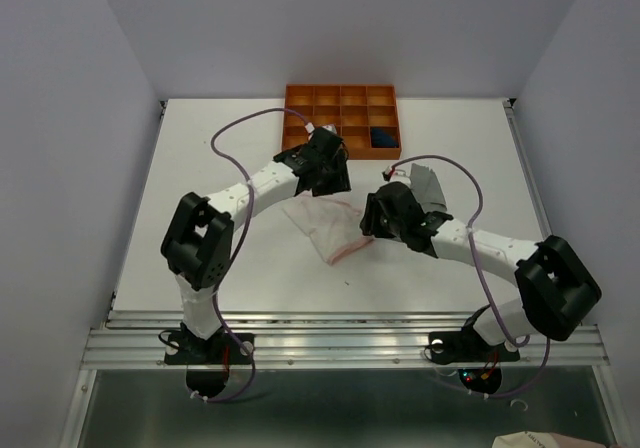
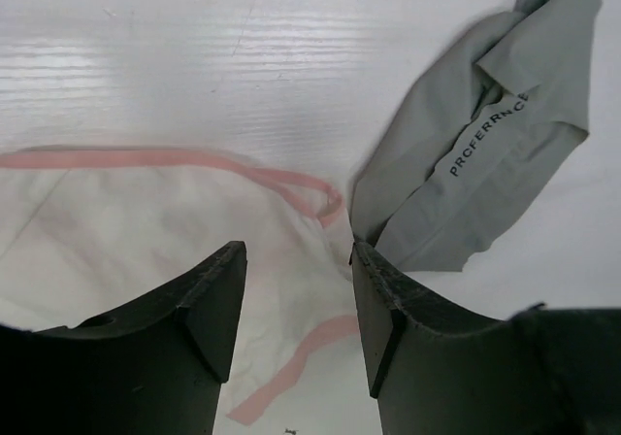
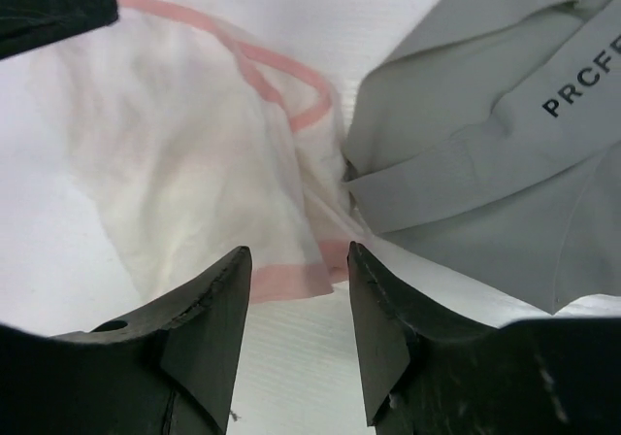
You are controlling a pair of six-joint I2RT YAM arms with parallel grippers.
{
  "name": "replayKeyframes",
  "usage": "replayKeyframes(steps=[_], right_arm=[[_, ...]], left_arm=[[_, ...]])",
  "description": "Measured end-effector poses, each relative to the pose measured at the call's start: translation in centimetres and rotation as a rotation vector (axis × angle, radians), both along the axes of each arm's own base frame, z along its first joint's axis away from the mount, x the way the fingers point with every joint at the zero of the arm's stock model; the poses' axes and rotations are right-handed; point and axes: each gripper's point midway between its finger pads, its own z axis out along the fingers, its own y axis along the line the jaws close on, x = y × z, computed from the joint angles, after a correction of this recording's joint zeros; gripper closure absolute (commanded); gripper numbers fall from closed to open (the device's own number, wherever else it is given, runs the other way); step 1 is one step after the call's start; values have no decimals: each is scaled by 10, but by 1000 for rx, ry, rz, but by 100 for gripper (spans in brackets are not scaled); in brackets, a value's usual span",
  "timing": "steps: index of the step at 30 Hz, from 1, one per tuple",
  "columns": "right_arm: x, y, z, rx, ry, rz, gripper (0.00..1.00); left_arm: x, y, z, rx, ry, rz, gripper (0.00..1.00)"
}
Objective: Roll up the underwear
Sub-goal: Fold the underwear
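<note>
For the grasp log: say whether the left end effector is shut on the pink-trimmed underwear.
No: the left end effector gapes open over the pink-trimmed underwear.

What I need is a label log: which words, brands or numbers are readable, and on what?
"PRCFERRNCE": dark print on the grey underwear, left wrist view; some letters doubtful.
"PRCF": same print, cut by the frame edge, right wrist view.
Pink-white underwear: no text.
Navy underwear: too small to read.
</note>
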Motion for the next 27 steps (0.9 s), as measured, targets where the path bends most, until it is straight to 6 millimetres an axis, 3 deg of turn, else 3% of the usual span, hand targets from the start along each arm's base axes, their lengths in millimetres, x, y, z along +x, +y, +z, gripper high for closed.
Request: replayKeyframes(steps=[3, 4, 6, 7, 9, 13, 17, 23, 27], right_arm=[[0, 3, 20, 36, -41, 23, 59], [-1, 5, 26, 48, -53, 36, 68], [-3, 12, 37, 77, -74, 86, 72], [-6, 18, 41, 98, -77, 123, 75], [-11, 31, 46, 138, -81, 203, 75], [-34, 67, 45, 162, -70, 377, 77], [-58, 102, 30, 149, -25, 523, 79], [-69, 127, 0, 89, 23, 617, 82], [-67, 126, -18, 50, 51, 610, 83]], left_arm=[[-5, 13, 31, -17, -62, 31, 48], [-7, 19, 41, -21, -86, 49, 58], [-11, 29, 53, -32, -116, 76, 65], [-13, 37, 56, -32, -124, 92, 72], [-16, 50, 53, -30, -121, 122, 75], [-17, 80, 24, 6, -68, 193, 84], [-15, 108, -13, 49, 12, 257, 90], [-2, 111, -44, 50, 50, 282, 93], [5, 107, -61, 42, 61, 283, 98]])
